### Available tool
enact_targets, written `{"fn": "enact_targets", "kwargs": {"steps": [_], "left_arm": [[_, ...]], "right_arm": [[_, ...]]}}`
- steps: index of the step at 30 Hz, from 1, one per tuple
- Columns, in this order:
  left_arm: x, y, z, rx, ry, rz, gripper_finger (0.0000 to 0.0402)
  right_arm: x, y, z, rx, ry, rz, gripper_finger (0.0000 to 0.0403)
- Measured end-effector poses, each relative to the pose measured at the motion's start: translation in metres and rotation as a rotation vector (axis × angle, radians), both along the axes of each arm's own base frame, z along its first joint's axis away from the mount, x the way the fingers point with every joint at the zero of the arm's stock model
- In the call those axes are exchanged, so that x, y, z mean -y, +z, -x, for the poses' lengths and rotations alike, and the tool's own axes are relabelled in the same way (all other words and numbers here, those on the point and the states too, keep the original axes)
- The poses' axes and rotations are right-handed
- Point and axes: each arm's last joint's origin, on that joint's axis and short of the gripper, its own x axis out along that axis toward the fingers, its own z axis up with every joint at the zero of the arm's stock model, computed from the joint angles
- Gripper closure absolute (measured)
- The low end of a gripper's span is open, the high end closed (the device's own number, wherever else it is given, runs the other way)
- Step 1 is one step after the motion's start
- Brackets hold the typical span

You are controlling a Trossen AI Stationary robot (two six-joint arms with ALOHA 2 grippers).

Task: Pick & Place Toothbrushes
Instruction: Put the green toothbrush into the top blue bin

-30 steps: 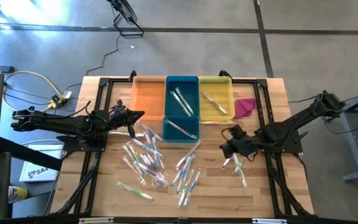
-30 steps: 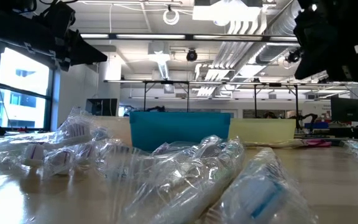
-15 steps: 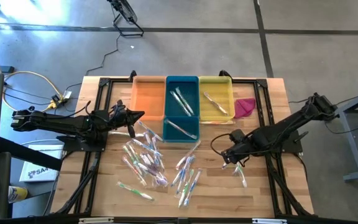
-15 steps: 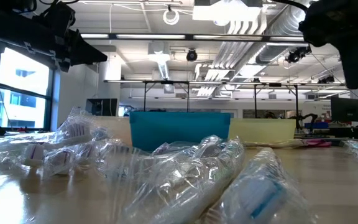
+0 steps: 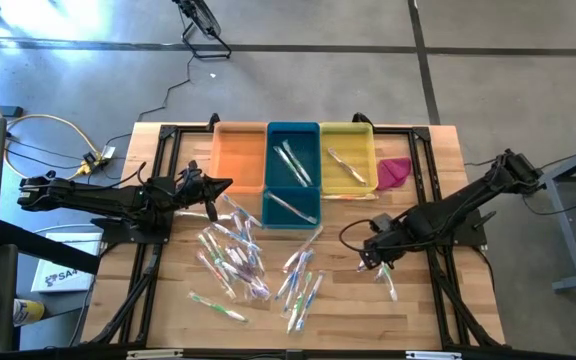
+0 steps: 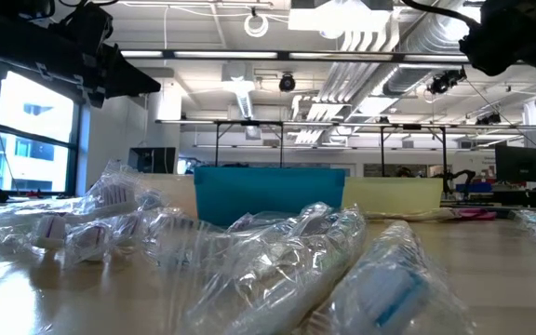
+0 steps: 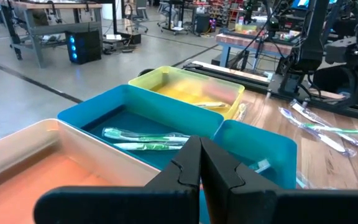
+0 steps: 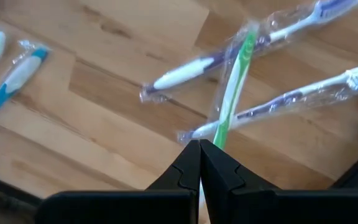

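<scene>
The right gripper [image 5: 368, 262] has come lower in the frame since a second ago — its fingers are pressed together, holding nothing, just above a green toothbrush [image 8: 234, 87] on the table [image 5: 448, 320]. Most toothbrushes [image 5: 238, 255] lie in a heap at lower centre. Farther up sit the blue bin [image 5: 293, 135] and yellow bin [image 5: 348, 130] — some brushes inside. The left gripper [image 5: 226, 185] waits at middle left, pinched closed, empty.
</scene>
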Motion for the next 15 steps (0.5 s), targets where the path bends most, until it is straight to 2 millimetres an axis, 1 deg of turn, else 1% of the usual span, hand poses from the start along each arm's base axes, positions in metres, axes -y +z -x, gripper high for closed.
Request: {"fn": "enact_targets", "kwargs": {"steps": [4,12,15], "left_arm": [[0.0000,0.0000,0.0000,0.000,0.000,0.000,0.0401],[0.0000,0.0000,0.0000,0.000,0.001,0.000,0.0401],[0.0000,0.0000,0.0000,0.000,0.001,0.000,0.0401]], "right_arm": [[0.0012,-0.0001,-0.0002,0.013,-0.005,0.035,0.0401],[0.0039,-0.0011,0.0070,-0.067,0.011,0.051,0.0401],[0.0041,-0.0011,0.0074,-0.070,0.032,0.056,0.0400]]}}
